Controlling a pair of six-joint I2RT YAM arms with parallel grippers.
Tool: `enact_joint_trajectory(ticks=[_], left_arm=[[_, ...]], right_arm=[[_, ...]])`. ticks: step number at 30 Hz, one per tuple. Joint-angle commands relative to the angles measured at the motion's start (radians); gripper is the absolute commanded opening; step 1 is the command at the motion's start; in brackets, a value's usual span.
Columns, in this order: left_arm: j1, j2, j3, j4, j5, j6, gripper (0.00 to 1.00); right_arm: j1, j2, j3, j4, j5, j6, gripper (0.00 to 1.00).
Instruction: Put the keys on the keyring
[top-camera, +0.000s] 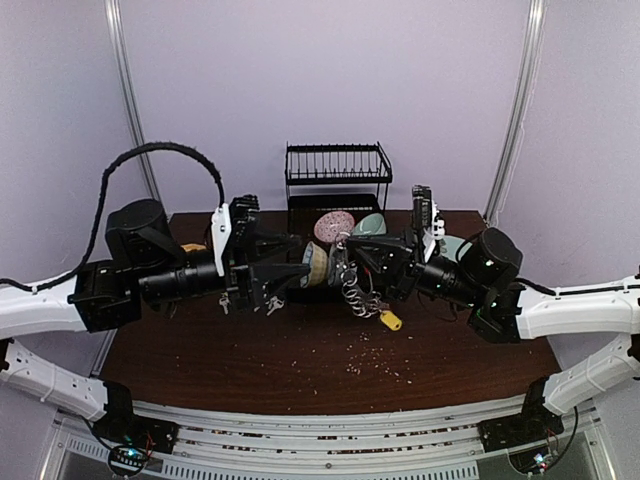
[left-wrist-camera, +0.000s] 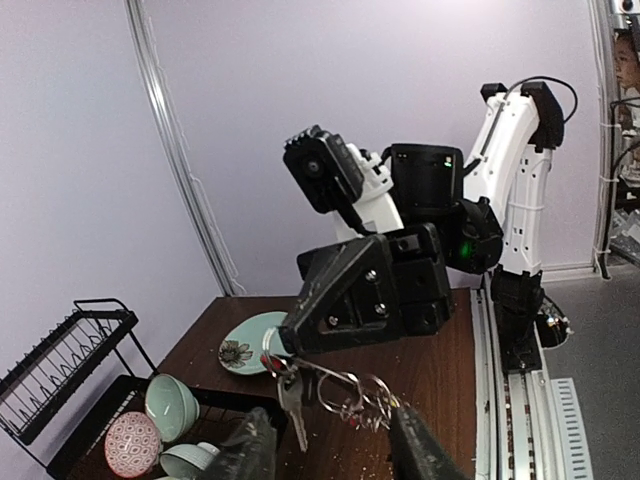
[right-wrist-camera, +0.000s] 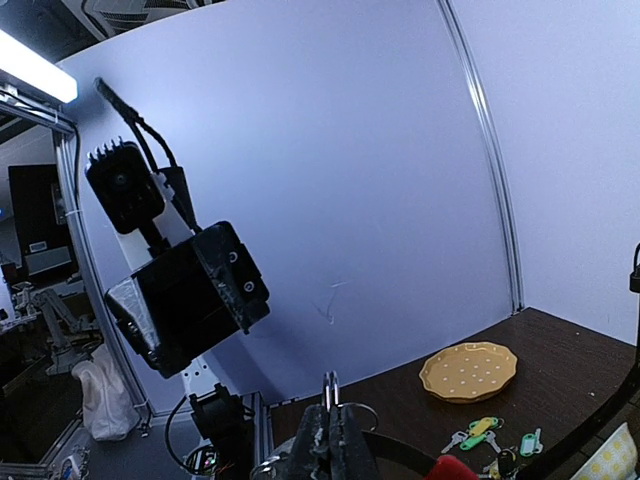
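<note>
Keyring (left-wrist-camera: 350, 392) hangs in the air over the middle of the table (top-camera: 300, 360), and the right gripper (right-wrist-camera: 331, 428) has it. Its fingers are pressed together on the thin metal wire of the ring, with no gap that I can see. From this hold the ring and its bunch of small rings drop downward, with one key and a yellow tag (top-camera: 391, 320) hanging at the low end. The left gripper (left-wrist-camera: 330, 452) is wide open and carries nothing. It faces the right one, and the bunch hangs just beyond its fingertips, about in line with the gap between them. The loose keys (right-wrist-camera: 482, 431), with green and teal tags, lie flat on the table near a yellow plate (right-wrist-camera: 468, 372). In the top view they are below the left arm, well apart from the right one. So I judge the left arm is the nearer one to pick up a key, and it has to go down for it, because the ring is in front of it and the keys are under it.
</note>
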Motion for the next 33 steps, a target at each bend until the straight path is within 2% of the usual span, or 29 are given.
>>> enact_joint_trajectory(ticks=[1,7,11,19,21,23,33], left_arm=[[0.016,0.094,0.110,-0.045,0.000,-0.090,0.36],[0.017,0.151,0.120,-0.003,-0.012,-0.137,0.33],[0.017,0.163,0.124,0.008,-0.050,-0.138,0.27],[0.016,0.174,0.126,0.047,-0.004,-0.137,0.15],[0.017,0.183,0.140,0.034,-0.018,-0.139,0.14],[0.017,0.200,0.166,-0.004,-0.044,-0.140,0.09],[0.017,0.214,0.174,-0.028,-0.009,-0.132,0.10]], right_arm=[[-0.005,-0.010,0.022,0.021,-0.087,-0.020,0.00],[-0.005,0.003,0.032,0.024,-0.121,-0.019,0.00],[-0.005,0.000,0.033,0.017,-0.128,-0.026,0.00],[-0.004,-0.002,0.039,-0.006,-0.140,-0.048,0.00],[-0.002,-0.003,0.042,-0.019,-0.143,-0.053,0.00],[-0.002,-0.006,0.044,-0.024,-0.143,-0.059,0.00],[-0.002,-0.013,0.048,-0.031,-0.141,-0.071,0.00]])
